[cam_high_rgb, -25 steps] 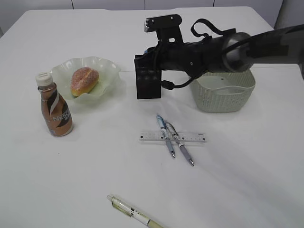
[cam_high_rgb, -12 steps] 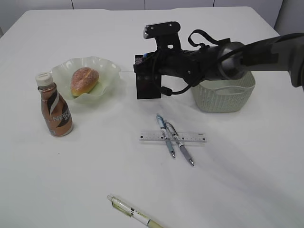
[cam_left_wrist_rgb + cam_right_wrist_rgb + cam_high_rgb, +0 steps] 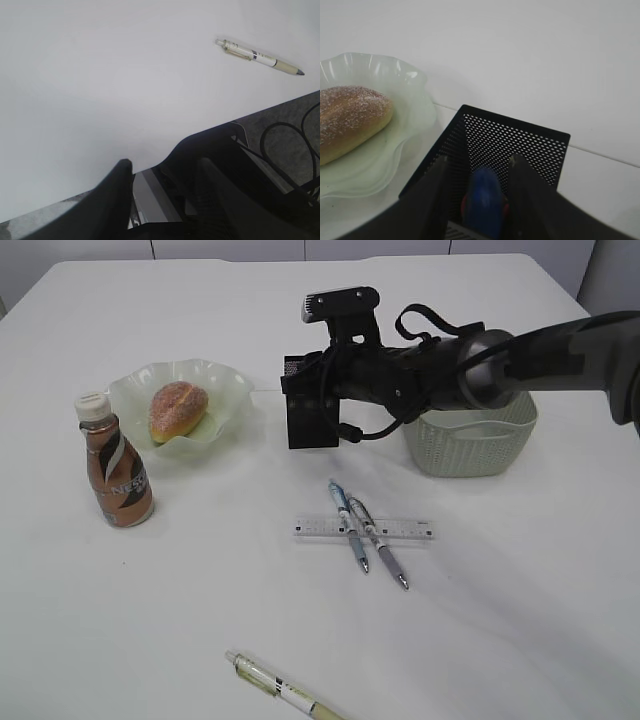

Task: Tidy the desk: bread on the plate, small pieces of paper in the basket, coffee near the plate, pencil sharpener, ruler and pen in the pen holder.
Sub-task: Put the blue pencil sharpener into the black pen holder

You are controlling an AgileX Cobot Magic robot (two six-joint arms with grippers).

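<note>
Right now right gripper (image 3: 472, 172) hovers over black mesh pen holder (image 3: 512, 142), jaws apart, blue pencil sharpener (image 3: 482, 200) between them, seemingly dropping inside. Risk: sharpener snags on jaw, or arm nudges holder toward plate (image 3: 225, 390). Left gripper (image 3: 162, 175) apart, empty. Ruler (image 3: 320, 529), pens (image 3: 350, 525) on table.

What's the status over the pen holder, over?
Right gripper over pen holder, blue sharpener between its fingers. Left gripper idle. Nothing in the way.

You have a bare white table (image 3: 200, 620) filling most of each view. Beyond its far edge stand pale wall panels (image 3: 230, 248). Past its near edge lies grey speckled floor (image 3: 300, 111).
</note>
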